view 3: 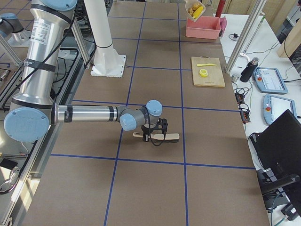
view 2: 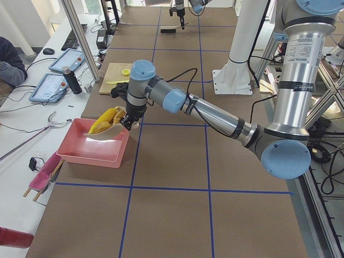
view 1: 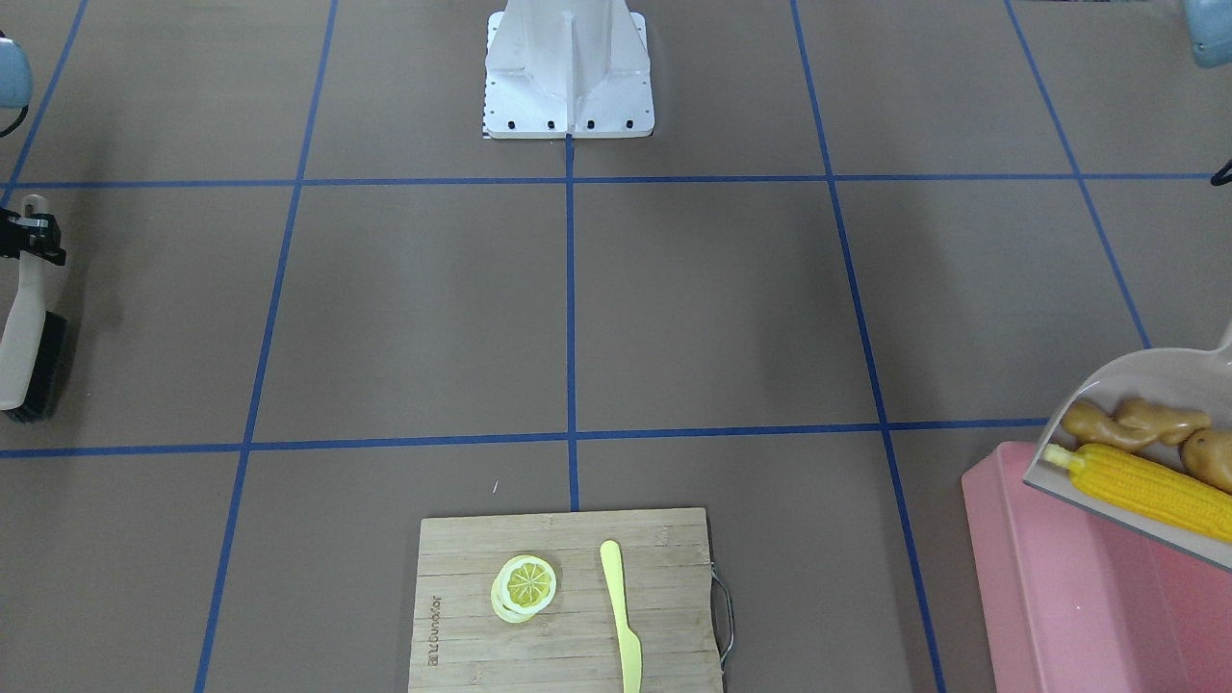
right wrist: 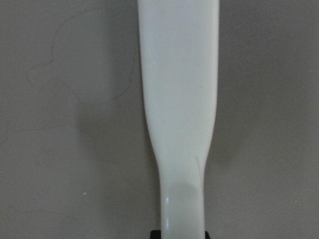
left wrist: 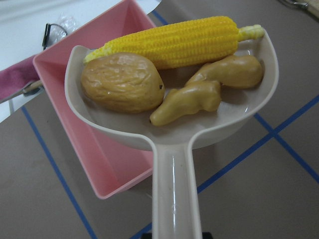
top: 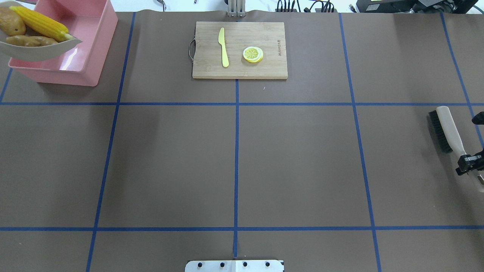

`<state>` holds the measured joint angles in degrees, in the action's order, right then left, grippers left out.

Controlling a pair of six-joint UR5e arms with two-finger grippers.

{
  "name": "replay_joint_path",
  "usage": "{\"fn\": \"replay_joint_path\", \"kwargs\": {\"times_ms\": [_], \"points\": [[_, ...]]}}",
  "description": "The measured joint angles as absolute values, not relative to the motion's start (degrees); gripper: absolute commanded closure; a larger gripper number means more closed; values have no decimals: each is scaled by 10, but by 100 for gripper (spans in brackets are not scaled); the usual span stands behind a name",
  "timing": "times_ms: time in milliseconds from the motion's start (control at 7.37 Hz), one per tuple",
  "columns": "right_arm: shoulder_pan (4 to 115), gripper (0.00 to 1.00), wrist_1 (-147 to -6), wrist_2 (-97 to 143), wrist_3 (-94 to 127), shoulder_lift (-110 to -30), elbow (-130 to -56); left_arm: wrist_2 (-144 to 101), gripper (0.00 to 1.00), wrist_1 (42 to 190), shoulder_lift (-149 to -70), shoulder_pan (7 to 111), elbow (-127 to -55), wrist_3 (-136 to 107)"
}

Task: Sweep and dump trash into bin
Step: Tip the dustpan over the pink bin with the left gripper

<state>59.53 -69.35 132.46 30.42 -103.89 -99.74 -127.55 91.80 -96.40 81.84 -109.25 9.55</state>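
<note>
My left gripper (view 2: 129, 122) is shut on the handle of a beige dustpan (left wrist: 174, 164) and holds it in the air, partly above the near corner of the pink bin (left wrist: 107, 159). In the pan lie the yellow corn cob (left wrist: 174, 42), the orange-brown potato (left wrist: 122, 82) and the tan ginger root (left wrist: 209, 87). The pan, tilted, also shows in the front view (view 1: 1145, 371) over the bin (view 1: 1059, 597). My right gripper (top: 469, 163) is shut on the handle of a beige brush (top: 444, 126) with black bristles, low over the table at the far right.
A wooden cutting board (top: 264, 34) at the table's far middle carries a lemon slice (top: 252, 54) and a yellow-green plastic knife (top: 223, 47). The robot's white base (view 1: 568, 77) stands at the near middle edge. Blue tape lines cross the brown table.
</note>
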Motion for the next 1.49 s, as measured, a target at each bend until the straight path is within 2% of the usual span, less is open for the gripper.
{"fn": "replay_joint_path", "kwargs": {"times_ms": [407,543,814,950,1085,1492], "points": [[595,100,-689,1331,305,-1039,-992,-1258,100,789,-1025,830,-1067,147],[595,86,-683,1334,306,-1039,-987,-1243,100,745,-1044,830,-1062,167],[595,43,-677,1339,306,-1039,-982,-1227,100,662,-1081,829,-1054,195],[595,25,-676,1340,306,-1039,-982,-1225,100,641,-1096,826,-1046,201],[596,0,-676,1341,306,-1038,-982,-1223,100,633,-1107,823,-1036,205],[596,0,-676,1342,306,-1036,-990,-1253,100,630,-1127,825,-1043,250]]}}
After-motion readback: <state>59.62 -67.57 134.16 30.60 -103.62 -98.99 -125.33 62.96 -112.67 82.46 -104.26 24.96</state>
